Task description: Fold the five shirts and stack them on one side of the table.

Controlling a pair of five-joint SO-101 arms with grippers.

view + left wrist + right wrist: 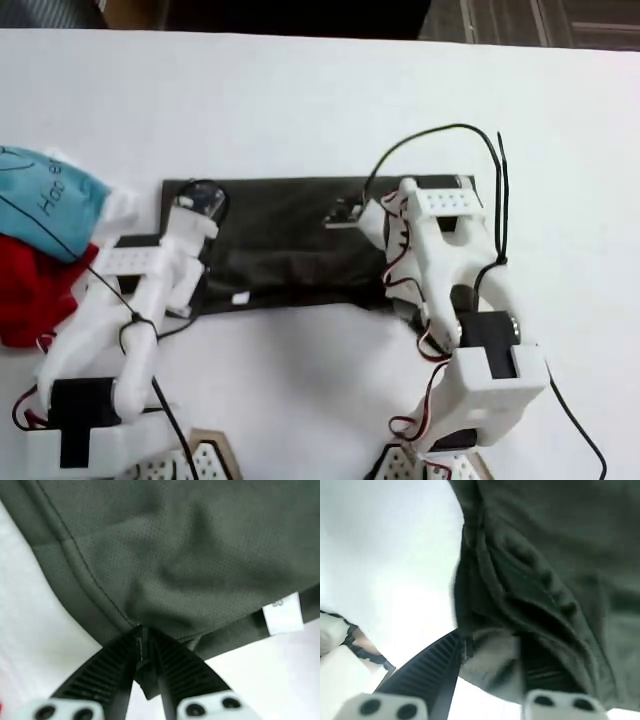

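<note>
On the white worktop (300, 90), the dark grey mesh-knit shirt (285, 235) lies mid-table. Of the 2 hands, the left hand (141, 637) clenches its edge and the right hand (487, 652) is still open around it. Once both grip, carry them level and together so the fold lands straight.

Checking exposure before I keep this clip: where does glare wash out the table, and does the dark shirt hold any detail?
High view: the table is bright and almost featureless; the dark shirt is a near-black strip with faint creases. Left wrist view: even light, its weave and seam show. Right wrist view: the table glares to white, the shirt's folds sink into shadow.
</note>
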